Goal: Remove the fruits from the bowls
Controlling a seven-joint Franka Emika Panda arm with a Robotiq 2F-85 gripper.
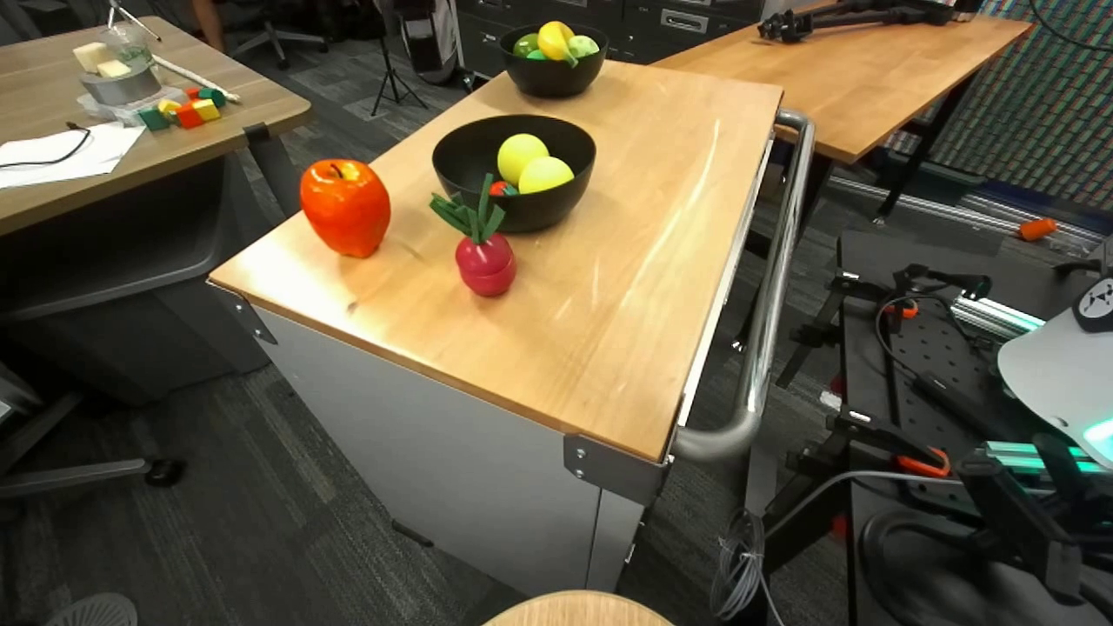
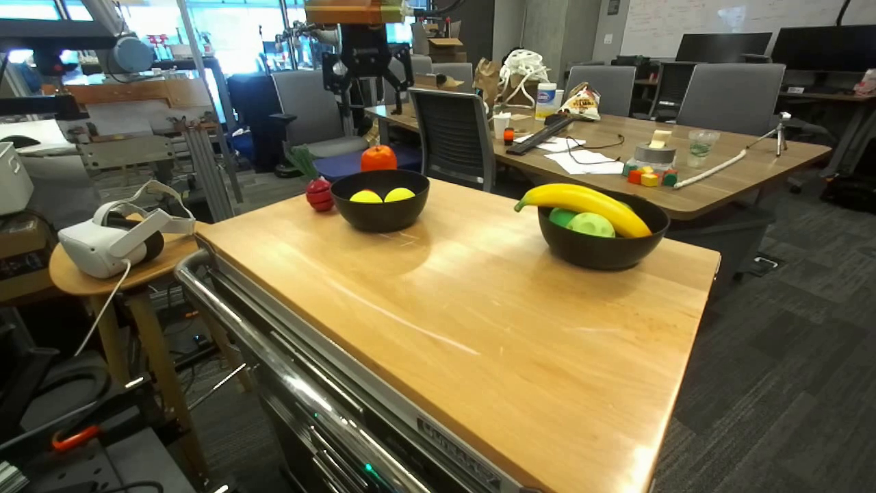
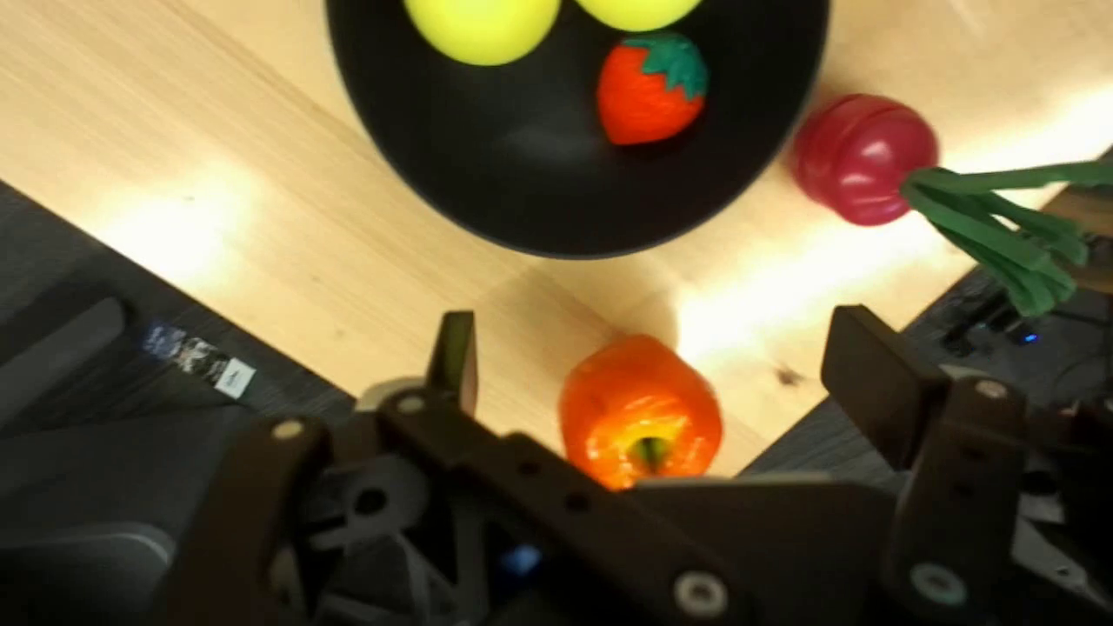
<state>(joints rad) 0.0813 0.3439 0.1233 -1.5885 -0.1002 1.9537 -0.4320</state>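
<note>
While the gripper (image 3: pixel 654 348) stands outside and higher than the nearer black bowl (image 3: pixel 522 183), fingers (image 3: pixel 878 382) apart and empty, the strawberry (image 3: pixel 648 91), probably the next pick, lies inside that bowl; advance inward across the facing rim, then descend.

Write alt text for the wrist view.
Open, empty tool above an orange-red apple on a wooden tabletop. At the top of the frame, a cropped black bowl holds a strawberry and two yellow balls; a leafy red radish sits to its right.
</note>
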